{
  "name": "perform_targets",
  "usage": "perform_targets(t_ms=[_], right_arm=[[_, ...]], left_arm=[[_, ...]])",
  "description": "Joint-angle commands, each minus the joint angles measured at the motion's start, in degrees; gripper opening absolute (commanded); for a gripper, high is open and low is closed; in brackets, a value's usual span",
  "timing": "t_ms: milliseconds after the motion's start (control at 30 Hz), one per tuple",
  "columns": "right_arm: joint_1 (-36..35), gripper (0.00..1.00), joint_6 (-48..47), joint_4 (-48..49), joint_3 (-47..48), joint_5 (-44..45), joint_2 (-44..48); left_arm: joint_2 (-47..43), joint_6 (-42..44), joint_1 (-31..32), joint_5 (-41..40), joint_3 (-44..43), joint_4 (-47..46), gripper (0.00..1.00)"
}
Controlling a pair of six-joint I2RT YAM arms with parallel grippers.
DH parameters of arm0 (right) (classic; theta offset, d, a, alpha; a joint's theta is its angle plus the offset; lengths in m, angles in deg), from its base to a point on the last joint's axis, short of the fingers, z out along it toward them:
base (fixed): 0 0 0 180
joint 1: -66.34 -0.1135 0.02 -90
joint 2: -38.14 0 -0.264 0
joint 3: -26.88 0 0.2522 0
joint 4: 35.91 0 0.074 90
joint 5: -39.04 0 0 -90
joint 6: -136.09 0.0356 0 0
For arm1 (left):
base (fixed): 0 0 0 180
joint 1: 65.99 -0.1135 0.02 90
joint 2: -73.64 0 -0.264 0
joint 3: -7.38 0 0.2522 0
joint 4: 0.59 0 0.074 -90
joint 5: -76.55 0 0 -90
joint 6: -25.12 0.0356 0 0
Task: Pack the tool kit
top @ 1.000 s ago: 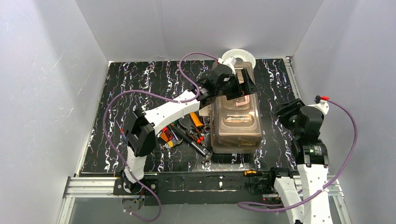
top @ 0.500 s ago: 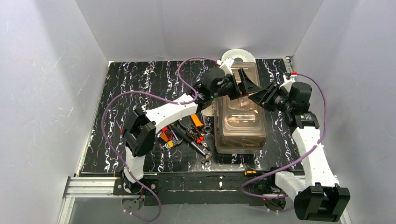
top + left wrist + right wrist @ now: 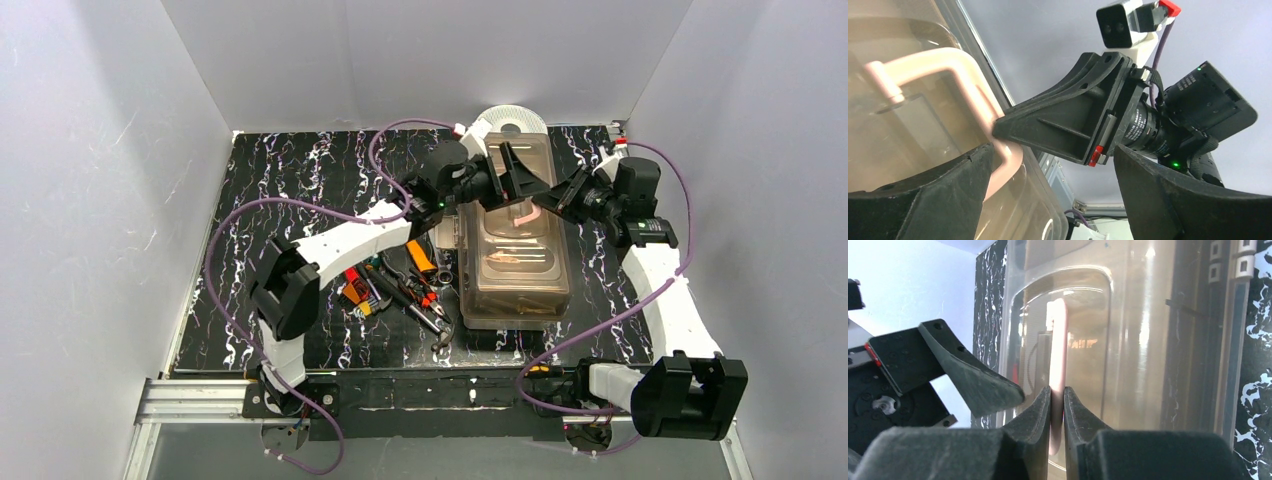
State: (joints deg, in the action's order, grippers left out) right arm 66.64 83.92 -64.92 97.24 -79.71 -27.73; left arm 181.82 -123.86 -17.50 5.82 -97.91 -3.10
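The toolbox [image 3: 512,262], smoky-brown and translucent, stood on the black marbled counter [image 3: 300,180] a little right of centre. Its long side ran away from the arm bases and its lid was on. The cream handle [image 3: 522,214] sat on the far half of the lid. Pale shapes showed dimly through the plastic, too blurred to name.

The right arm [image 3: 665,290] reached in from the right side of the box. In its wrist view the jaws were pinched shut on the thin edge of the handle [image 3: 1057,340], one on each side and touching it. The left wrist view showed the same grip from the other side, a black jaw meeting the handle [image 3: 955,67] at its bend.

The left arm [image 3: 350,235] stretched across from the left to the same end of the lid. Its jaws were spread wide apart over the handle and held nothing.

Loose hand tools [image 3: 400,288], some with red or orange grips, lay in a heap on the counter just beside the box's left wall. A round white spool [image 3: 510,118] sat behind the far end of the box, close against the back wall.
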Motion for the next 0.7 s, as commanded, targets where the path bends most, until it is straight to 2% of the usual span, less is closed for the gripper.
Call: perform_targets(t_ms=[0, 133, 300, 533, 667], right_arm=[[-2.1, 0.16, -3.3, 0.1, 5.3, 0.8, 0.4], [-3.9, 0.16, -5.3, -2.9, 8.8, 2.2, -1.1], [-5.6, 0.20, -7.1, -6.7, 12.5, 3.8, -4.8], [-6.8, 0.22, -7.4, -7.7, 14.3, 5.2, -8.0], [-8.7, 0.27, -8.0, -8.7, 15.7, 7.3, -8.9]], left_arm=[[-10.5, 4.0, -4.1, 0.3, 1.5, 4.5, 0.90], [-17.3, 9.7, -8.4, -2.9, 5.5, 11.5, 0.95], [-25.4, 13.1, -12.2, -5.5, 14.1, 15.8, 0.98], [-34.7, 18.1, -13.7, -7.4, 22.1, 21.9, 0.98], [-37.9, 20.0, -14.0, -9.2, 25.4, 24.4, 0.98]])
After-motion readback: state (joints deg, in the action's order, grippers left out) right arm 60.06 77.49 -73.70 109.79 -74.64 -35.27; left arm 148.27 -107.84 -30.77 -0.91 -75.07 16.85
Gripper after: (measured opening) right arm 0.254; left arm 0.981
